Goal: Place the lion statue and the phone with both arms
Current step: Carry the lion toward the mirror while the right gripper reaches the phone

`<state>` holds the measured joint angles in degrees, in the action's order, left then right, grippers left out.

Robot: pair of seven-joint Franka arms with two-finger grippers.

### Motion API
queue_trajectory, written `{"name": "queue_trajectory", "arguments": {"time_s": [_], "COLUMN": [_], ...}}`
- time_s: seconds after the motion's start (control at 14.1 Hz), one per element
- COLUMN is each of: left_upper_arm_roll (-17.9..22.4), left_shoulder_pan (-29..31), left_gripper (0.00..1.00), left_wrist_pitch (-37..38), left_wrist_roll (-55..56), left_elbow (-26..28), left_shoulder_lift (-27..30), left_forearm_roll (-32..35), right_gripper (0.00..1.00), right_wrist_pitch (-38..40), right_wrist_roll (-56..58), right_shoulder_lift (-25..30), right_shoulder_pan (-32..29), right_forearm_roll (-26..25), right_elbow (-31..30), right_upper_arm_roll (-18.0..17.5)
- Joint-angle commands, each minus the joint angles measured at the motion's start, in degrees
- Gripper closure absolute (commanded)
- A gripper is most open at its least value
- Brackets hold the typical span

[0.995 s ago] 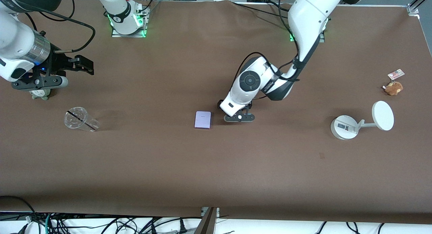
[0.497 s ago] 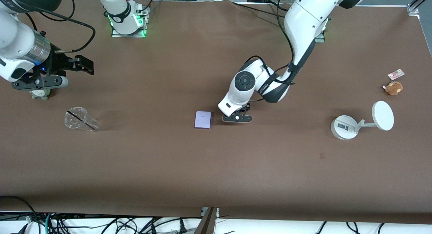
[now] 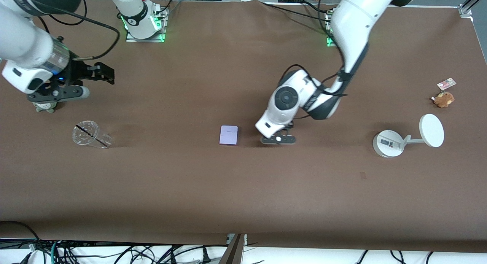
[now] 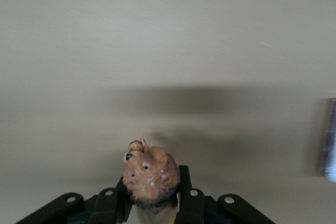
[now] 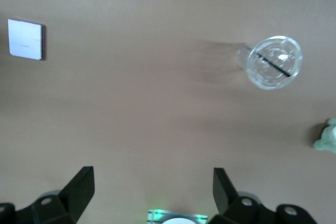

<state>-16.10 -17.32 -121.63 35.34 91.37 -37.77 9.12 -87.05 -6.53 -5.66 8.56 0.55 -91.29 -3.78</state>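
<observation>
My left gripper [image 3: 278, 139] is low over the middle of the table, beside the phone [image 3: 228, 135] on the left arm's side. In the left wrist view it [image 4: 152, 195] is shut on the lion statue [image 4: 151, 176], whose orange-brown head pokes out between the fingers. The front view hides the statue under the hand. The phone, a flat pale lavender rectangle, lies on the brown table and shows in the right wrist view [image 5: 25, 39] and at the edge of the left wrist view [image 4: 329, 140]. My right gripper [image 3: 57, 93] hangs open and empty [image 5: 152, 179] over the right arm's end.
A clear plastic cup [image 3: 91, 134] lies near the right gripper, also in the right wrist view [image 5: 274, 62]. A grey-green plush [image 3: 45, 108] sits under the right hand. At the left arm's end are a white stand [image 3: 389, 143], a tan plush [image 3: 443, 99] and a small card [image 3: 446, 83].
My left gripper, holding the lion statue, first drifted toward the phone, then moved away from it toward the left arm's end and nearer the front camera. My right gripper shifted a little toward the table's middle.
</observation>
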Motion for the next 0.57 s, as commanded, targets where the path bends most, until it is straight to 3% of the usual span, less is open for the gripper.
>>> {"name": "queue_trajectory", "arguments": {"time_s": [0.0,0.36,0.5], "left_upper_arm_roll": [-0.60,-0.69,-0.43], "left_shoulder_pan": [7.27,21.42,23.20], "left_gripper": [0.85,0.86,0.86], "left_wrist_pitch": [8.14,9.48,8.61], "left_wrist_roll": [-10.26,-26.27,-26.82], "left_elbow": [1.18,2.06,3.02], "left_shoulder_lift": [4.28,4.90,4.37], "left_forearm_roll": [1.34,1.43,1.52], "right_gripper": [0.00,0.00,0.00], "right_wrist_pitch": [-1.79,-10.57,-14.27], "right_wrist_roll": [-7.25,-18.68,-21.67], "right_shoulder_lift": [-4.17,-11.81,-15.32], "right_shoulder_pan": [4.69,11.73,13.58], "right_forearm_roll": [0.06,-0.03,-0.12], "right_elbow": [2.86,4.63,5.94], "right_upper_arm_roll": [0.00,0.00,0.00]}}
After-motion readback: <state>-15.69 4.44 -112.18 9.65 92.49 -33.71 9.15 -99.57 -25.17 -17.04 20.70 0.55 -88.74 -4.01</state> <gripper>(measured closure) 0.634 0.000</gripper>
